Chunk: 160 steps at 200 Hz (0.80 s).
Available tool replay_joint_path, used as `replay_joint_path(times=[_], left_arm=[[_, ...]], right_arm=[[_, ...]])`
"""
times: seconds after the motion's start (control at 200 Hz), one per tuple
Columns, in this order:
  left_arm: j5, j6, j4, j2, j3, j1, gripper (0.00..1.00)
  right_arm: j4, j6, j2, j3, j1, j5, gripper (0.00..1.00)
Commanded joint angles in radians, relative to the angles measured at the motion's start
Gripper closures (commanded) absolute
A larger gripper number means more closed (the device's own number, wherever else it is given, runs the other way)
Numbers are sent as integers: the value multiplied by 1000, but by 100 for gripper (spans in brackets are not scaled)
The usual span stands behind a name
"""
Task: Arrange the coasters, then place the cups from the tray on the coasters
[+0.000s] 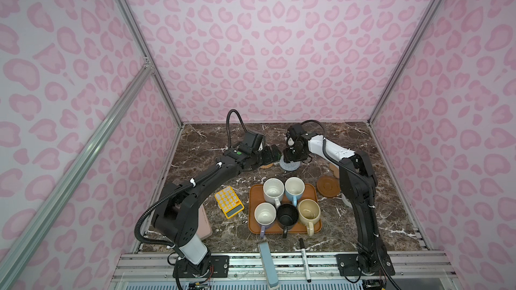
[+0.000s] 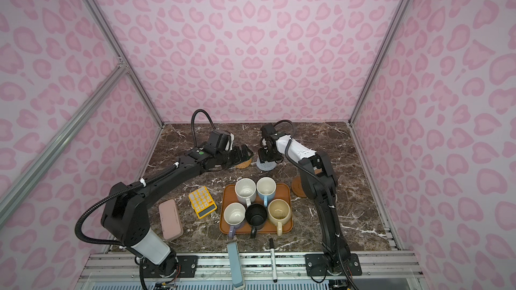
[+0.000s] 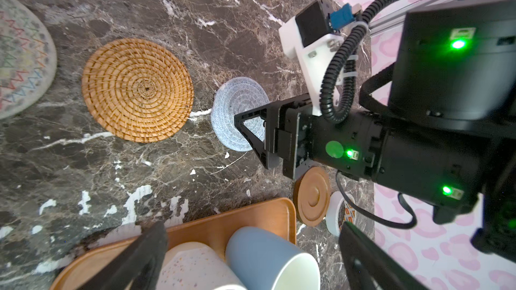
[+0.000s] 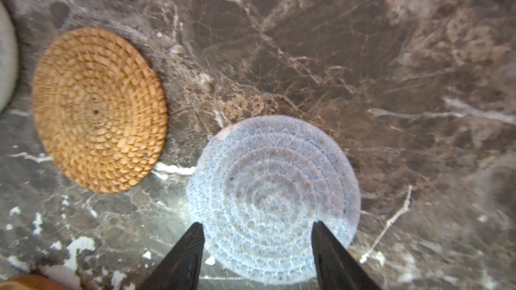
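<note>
The grey-blue woven coaster [image 4: 273, 199] lies flat on the dark veined marble tabletop [image 4: 363, 51], at 12 o'clock from the orange-brown tray [image 1: 252, 210]. The right gripper [image 4: 257, 224] points down over the coaster's edge, its fingers apart and gripping nothing. Bare marble opens at 12 o'clock. The coiled rattan coaster [image 4: 97, 110] sits just beside it at 9 o'clock, beneath the left gripper [image 3: 252, 228], which is spread wide and empty.

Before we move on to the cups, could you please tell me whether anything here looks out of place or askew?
Nothing is spilled or tipped: the five cups stand upright on the tray. Two things look misplaced: a grey-blue bar and a black marker lie over the front edge onto the metal rail.
</note>
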Motion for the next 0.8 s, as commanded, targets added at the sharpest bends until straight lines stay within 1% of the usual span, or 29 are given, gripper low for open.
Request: replay_joint_path(times=[0.0, 0.175, 0.22, 0.34, 0.355, 0.37, 0.43, 0.515, 0.57, 0.63, 0.705, 0.795], left_arm=[[-20, 12, -17, -30, 21, 4, 2], [-12, 16, -41, -74, 27, 6, 2], [-2, 15, -42, -90, 26, 6, 2], [18, 7, -47, -143, 25, 6, 2], [19, 7, -48, -150, 25, 6, 2], [19, 6, -50, -156, 25, 5, 2], [19, 6, -59, -182, 25, 5, 2], [23, -4, -62, -219, 17, 6, 2], [36, -8, -59, -238, 9, 6, 2], [66, -6, -58, -250, 5, 4, 2], [136, 14, -48, -245, 13, -7, 2], [161, 28, -70, -223, 44, -35, 2]], right_arm=[[-18, -15, -41, 2, 0, -10, 33], [-25, -8, -141, -37, 0, -16, 32], [-10, 2, -182, -73, -1, -15, 29], [24, 32, -326, -182, -8, 15, 12], [27, 36, -346, -198, -9, 22, 3], [31, 38, -365, -213, -12, 26, 1], [43, 45, -442, -270, -22, 34, 1], [36, 55, -533, -328, -54, 12, 1], [44, 58, -597, -410, -78, -5, 1], [43, 57, -663, -471, -105, -14, 1], [38, 60, -731, -546, -140, -22, 1], [25, 66, -788, -615, -185, -45, 1]])
